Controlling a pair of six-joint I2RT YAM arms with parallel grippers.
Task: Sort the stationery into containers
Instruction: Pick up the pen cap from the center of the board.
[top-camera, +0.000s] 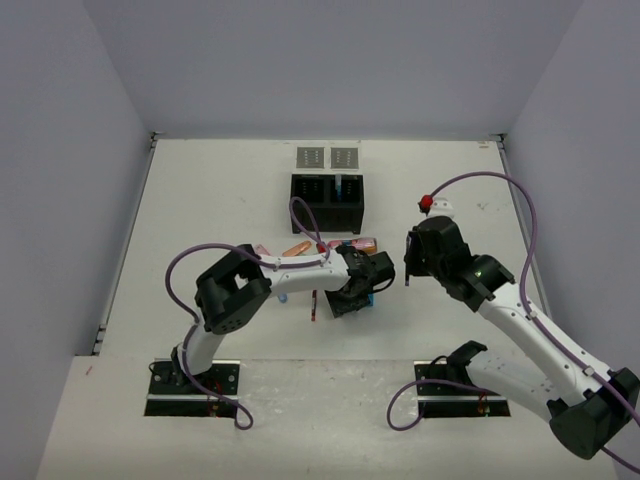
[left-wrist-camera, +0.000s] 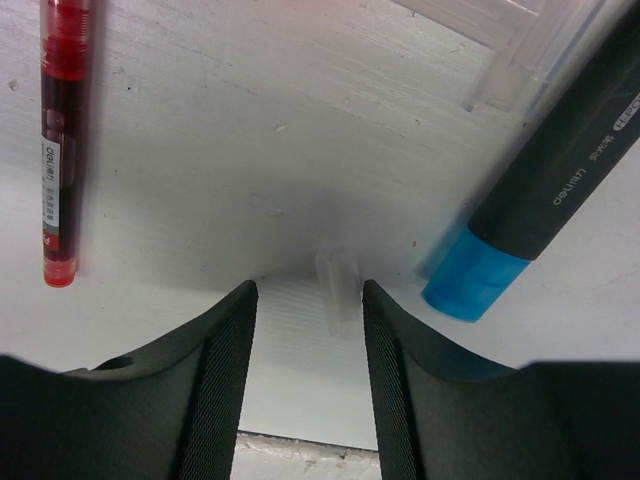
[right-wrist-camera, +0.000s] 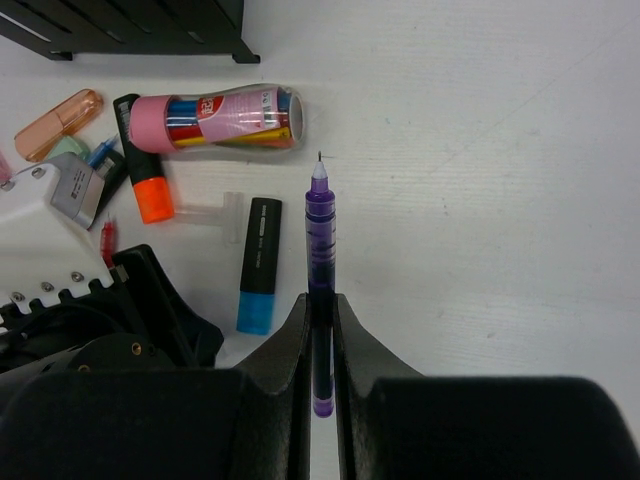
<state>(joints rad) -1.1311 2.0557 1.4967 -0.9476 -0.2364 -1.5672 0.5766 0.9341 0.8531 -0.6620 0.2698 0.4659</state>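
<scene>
My left gripper (left-wrist-camera: 307, 300) is open and low over the table, with a small clear piece (left-wrist-camera: 338, 290) lying between its fingertips, close to the right finger. A red pen (left-wrist-camera: 60, 140) lies to its left and a dark highlighter with a blue cap (left-wrist-camera: 540, 200) to its right. My right gripper (right-wrist-camera: 320, 300) is shut on a purple pen (right-wrist-camera: 319, 230) and holds it above the table. A pink tube (right-wrist-camera: 215, 120), an orange highlighter (right-wrist-camera: 145, 170) and a salmon highlighter (right-wrist-camera: 58, 123) lie near the black box (top-camera: 327, 200). Two grey trays (top-camera: 328, 157) sit behind the box.
The left arm (top-camera: 300, 268) reaches across the middle, its gripper (top-camera: 352, 295) over the pile. The right gripper (top-camera: 412, 272) hovers just right of it. More clear pieces (left-wrist-camera: 510, 40) lie beyond the blue highlighter. White walls enclose the table.
</scene>
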